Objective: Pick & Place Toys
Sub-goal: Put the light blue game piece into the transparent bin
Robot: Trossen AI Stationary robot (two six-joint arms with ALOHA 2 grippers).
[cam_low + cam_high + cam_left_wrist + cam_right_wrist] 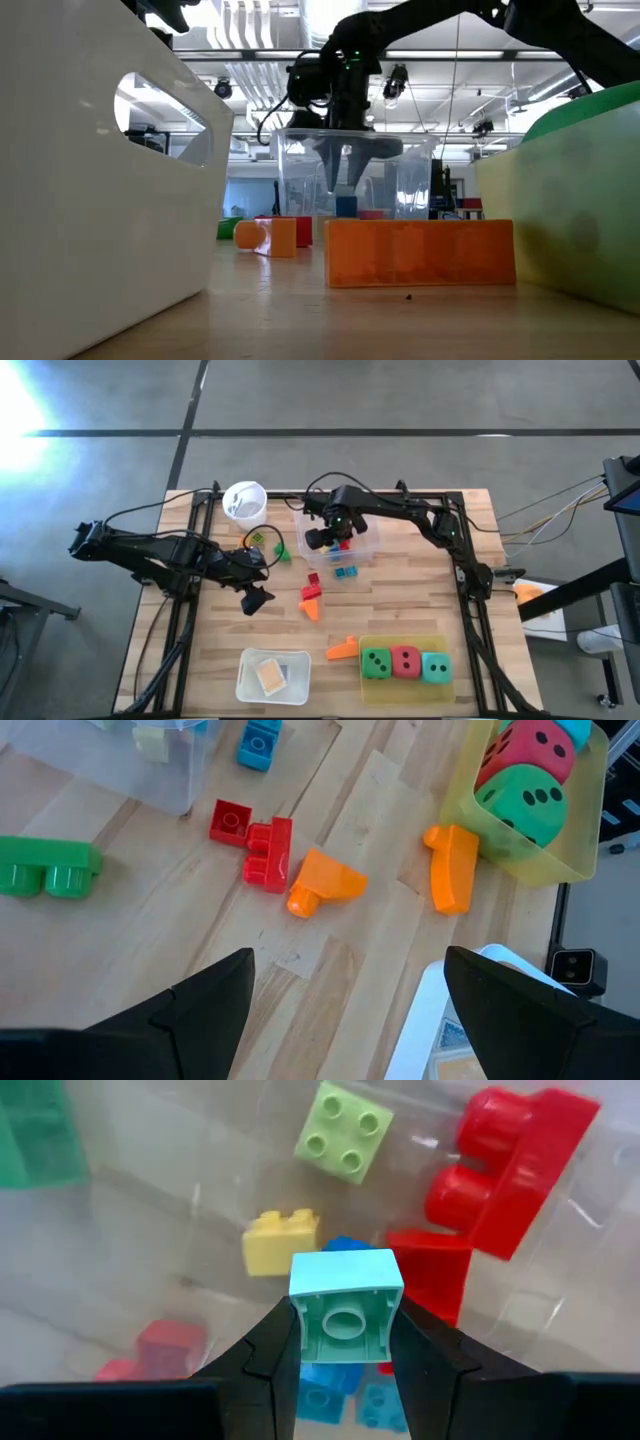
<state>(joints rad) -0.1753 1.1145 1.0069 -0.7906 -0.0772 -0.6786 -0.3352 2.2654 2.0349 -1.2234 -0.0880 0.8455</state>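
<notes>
Nearest the low camera, a long orange plastic block (pixel 420 252) lies on the wooden desk (pixel 400 615). Further back, the right claw (pixel 345 1342) hangs over the clear plastic tub (pixel 368 545), pinching a pale teal square block (pixel 346 1305) above loose red, yellow and green ones. The left claw (pixel 345 990) hovers wide open, holding nothing, beside the red block (pixel 268 853).
</notes>
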